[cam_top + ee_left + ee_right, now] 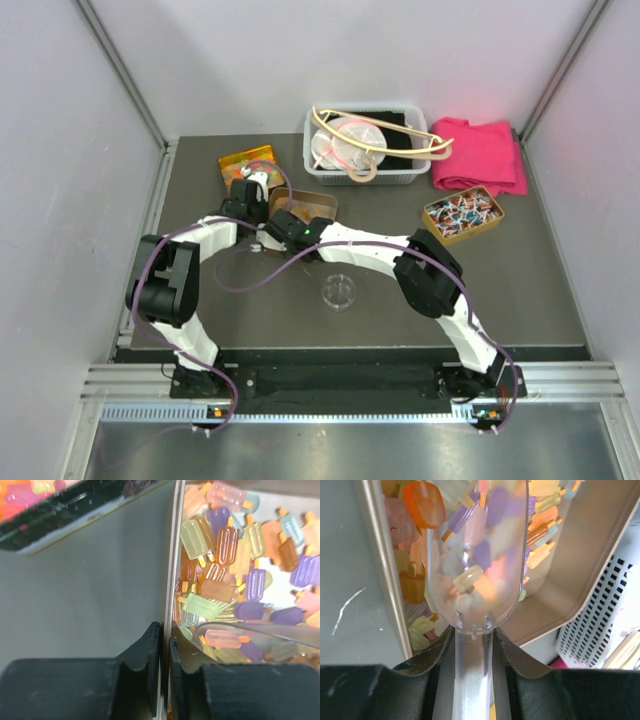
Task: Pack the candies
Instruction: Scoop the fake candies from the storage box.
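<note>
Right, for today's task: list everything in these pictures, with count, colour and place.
candies: many, orange, yellow, pink, purple; in candy tin
candy tin: one, gold; left of centre
scoop: one, clear; in candy tin
sweet tin: one, gold, wrapped sweets; right
dish: one, clear; near centre
basket: one, light grey; far middle
cloth: one, pink; far right
flat tin: one, gold; far left
left gripper: black; pinching candy tin wall
right gripper: black; shut on scoop handle
</note>
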Controlling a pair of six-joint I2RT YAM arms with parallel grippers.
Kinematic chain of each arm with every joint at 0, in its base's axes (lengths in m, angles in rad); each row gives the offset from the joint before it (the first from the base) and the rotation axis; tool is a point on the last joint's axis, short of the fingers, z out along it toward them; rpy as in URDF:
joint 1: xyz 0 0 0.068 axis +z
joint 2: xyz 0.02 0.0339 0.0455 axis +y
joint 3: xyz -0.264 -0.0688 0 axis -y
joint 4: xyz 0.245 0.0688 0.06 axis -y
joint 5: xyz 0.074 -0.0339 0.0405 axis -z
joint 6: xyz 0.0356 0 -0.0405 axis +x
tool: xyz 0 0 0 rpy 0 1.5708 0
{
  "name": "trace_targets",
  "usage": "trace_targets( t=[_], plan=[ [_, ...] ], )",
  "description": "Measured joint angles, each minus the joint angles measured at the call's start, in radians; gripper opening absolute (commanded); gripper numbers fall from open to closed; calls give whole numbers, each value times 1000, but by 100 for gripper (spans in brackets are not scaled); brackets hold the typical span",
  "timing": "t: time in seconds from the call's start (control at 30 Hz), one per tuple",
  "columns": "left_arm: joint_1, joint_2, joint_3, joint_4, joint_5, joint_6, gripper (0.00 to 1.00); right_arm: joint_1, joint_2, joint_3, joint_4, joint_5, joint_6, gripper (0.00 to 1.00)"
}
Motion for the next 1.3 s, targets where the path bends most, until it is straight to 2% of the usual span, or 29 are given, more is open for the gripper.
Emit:
trace_targets(
  t=[0.3, 0.4, 0.5, 0.6, 0.63, 0.73, 1.07, 1.3],
  plan=[
    [6, 0, 2, 43, 24, -20, 22, -3, -3, -24, 58, 10, 40, 0],
    [7, 0, 13, 63, 38, -25, 28, -4, -3, -33, 82, 14, 47, 0],
    [7, 0, 21, 73, 54, -29, 28, -6, -3, -37, 98, 24, 46, 0],
    [6, 0, 27, 83, 71, -33, 36, -6, -3, -42, 113, 26, 45, 0],
    [6, 0, 29, 85, 73, -34, 45, -6, -3, -43, 121, 27, 45, 0],
    [3, 0, 34, 103, 87, -42, 60, -6, -3, -49, 140, 30, 45, 0],
    [19, -4, 55, 118, 129, -74, 74, -6, -3, -69, 195, 31, 70, 0],
    [83, -43, 87, 117, 175, -86, 78, -6, -3, -69, 196, 6, 102, 0]
  ],
)
